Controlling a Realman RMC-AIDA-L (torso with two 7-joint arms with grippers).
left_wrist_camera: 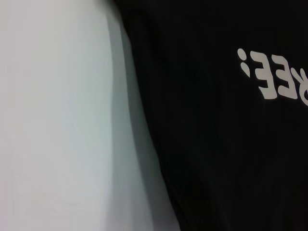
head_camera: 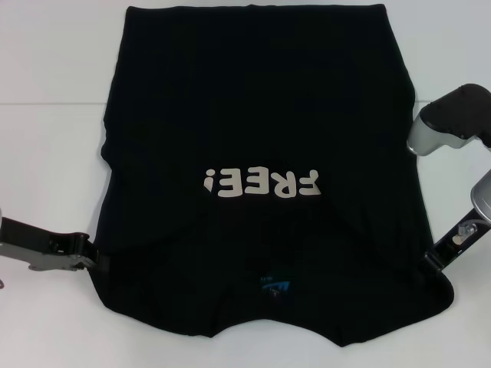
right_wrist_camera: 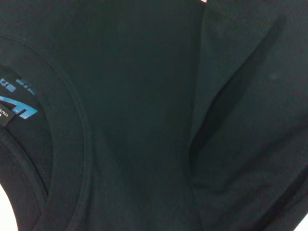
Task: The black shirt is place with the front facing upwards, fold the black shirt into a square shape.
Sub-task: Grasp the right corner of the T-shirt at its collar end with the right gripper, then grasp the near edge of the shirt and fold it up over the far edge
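Shirt on white table, both grippers at its near corners

Nearest, the black shirt [head_camera: 261, 123] lies flat on the table [head_camera: 54, 92], collar and blue label [head_camera: 272, 290] toward the robot. Left gripper [head_camera: 98, 262] and right gripper [head_camera: 431, 264] touch its near edges; whether they pinch the cloth I cannot tell. Farther, the "FREE!" print [head_camera: 261, 182] faces up.

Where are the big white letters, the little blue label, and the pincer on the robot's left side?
"FREE!" print [head_camera: 261, 184], head view: middle of the off-white letters on the black shirt [head_camera: 253, 92].
Blue neck label [head_camera: 275, 287], head view: inside the collar.
Left pincer [head_camera: 96, 261], head view: at the shirt's edge.
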